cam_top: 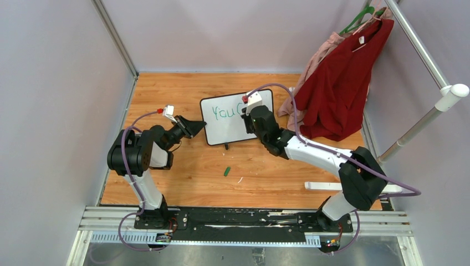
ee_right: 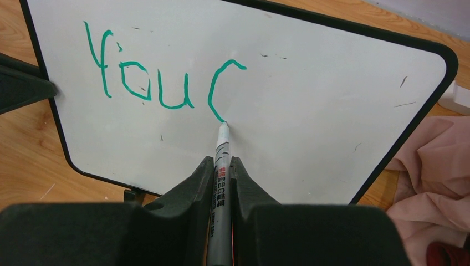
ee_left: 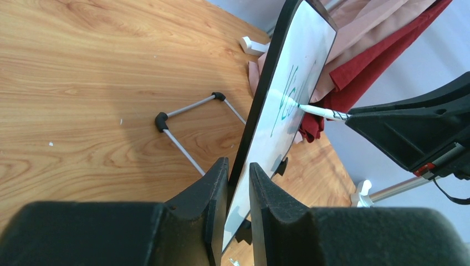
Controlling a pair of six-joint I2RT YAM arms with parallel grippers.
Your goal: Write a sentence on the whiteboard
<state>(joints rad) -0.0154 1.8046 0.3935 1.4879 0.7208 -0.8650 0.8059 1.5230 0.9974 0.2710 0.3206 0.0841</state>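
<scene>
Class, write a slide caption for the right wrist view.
Right gripper holds a marker, tip on the whiteboard at the foot of the C in green lettering "You C".

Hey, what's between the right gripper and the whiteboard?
A marker, clamped in the right gripper, spans that gap; its tip touches the whiteboard at the foot of the green C. The right wrist view shows it.

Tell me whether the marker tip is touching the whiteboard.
Touching. The right wrist view shows the marker tip meeting the whiteboard where the green C ends.
</scene>
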